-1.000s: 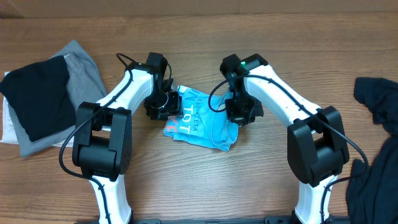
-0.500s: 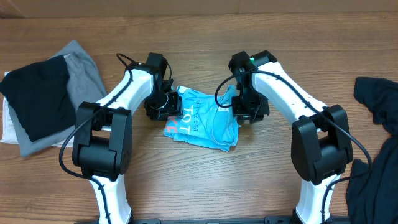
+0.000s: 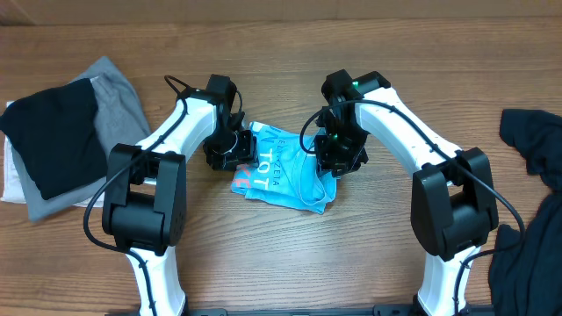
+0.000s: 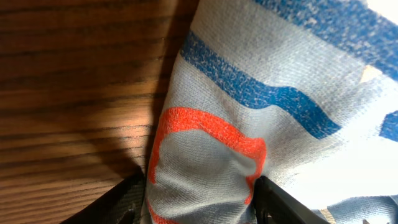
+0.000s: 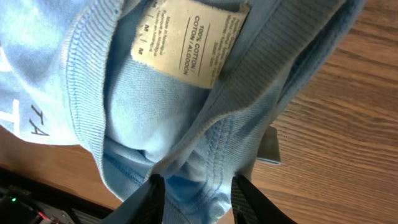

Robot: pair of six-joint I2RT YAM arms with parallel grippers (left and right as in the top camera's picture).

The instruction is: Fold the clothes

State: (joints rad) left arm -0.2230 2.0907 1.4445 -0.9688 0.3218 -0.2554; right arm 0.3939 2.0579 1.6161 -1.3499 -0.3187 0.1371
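From overhead, the sky-blue T-shirt [image 3: 285, 175] lies crumpled mid-bench [image 3: 281, 263], with the left end effector [image 3: 230, 151] at its left edge and the right end effector [image 3: 338, 160] at its right. Folded black and grey garments [image 3: 61, 140] sit far left. In the left wrist view, printed cloth is bunched between the fingers [image 4: 127, 202], not gripped. In the right wrist view, the fingers [image 5: 247, 198] are open around the collar fold below its label [image 5: 186, 46].

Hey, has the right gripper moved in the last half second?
Yes. The right gripper shifted slightly left, away from the black garment at far right, open at the sky-blue T-shirt.
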